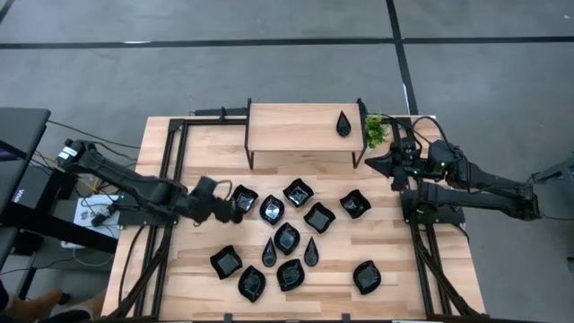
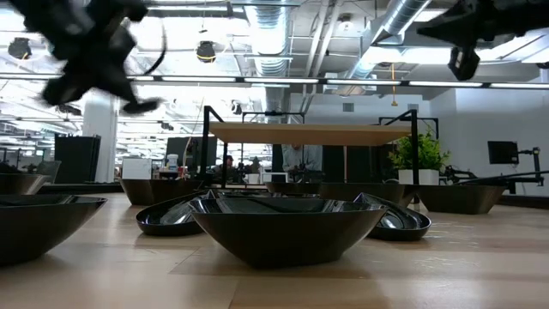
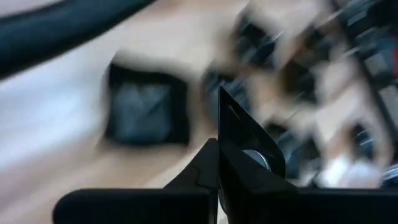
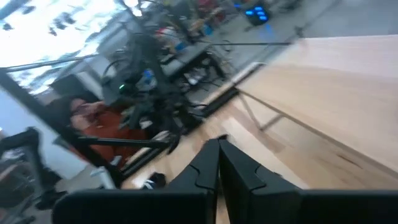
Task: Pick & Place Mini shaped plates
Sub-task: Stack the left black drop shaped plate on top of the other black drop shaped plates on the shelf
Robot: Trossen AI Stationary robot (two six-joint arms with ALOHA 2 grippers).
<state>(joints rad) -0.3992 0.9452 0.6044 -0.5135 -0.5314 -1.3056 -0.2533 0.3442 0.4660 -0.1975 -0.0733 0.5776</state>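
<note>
Left gripper (image 1: pixel 240 209) is fully closed, fingers pressed together, and appears to have a thin glossy black dish edge (image 3: pixel 249 134) pinched between them in the left wrist view, though blur prevents confirming this; in the high view it sits over the left-centre of the light wooden slatted tabletop (image 1: pixel 395 269), at the wavy-edged square black dish (image 1: pixel 246 198) just beside the rounded leaf-like black dish (image 1: pixel 272 209). Outward from there, the other small glossy black mini shaped plates are scattered over the middle and near part of the tabletop: a wavy square dish (image 1: pixel 298 192) farther and to the right, another square dish (image 1: pixel 318 217) right of centre, a further one (image 1: pixel 355 205) beyond that, a rounded dish (image 1: pixel 286 238) at centre with narrow teardrop dishes (image 1: pixel 269 252) just beside it, and a near row including a dish at the left (image 1: pixel 226 261) and a rounded dish at the right (image 1: pixel 366 277). One teardrop dish (image 1: pixel 343 123) rests on the raised light wooden shelf with black legs (image 1: pixel 296 130) at the far centre. A small green plant (image 1: pixel 375 132) stands just right of the shelf. Right gripper (image 1: pixel 380 160) is closed and empty, held above the tabletop's far right side near the plant and shelf end.
</note>
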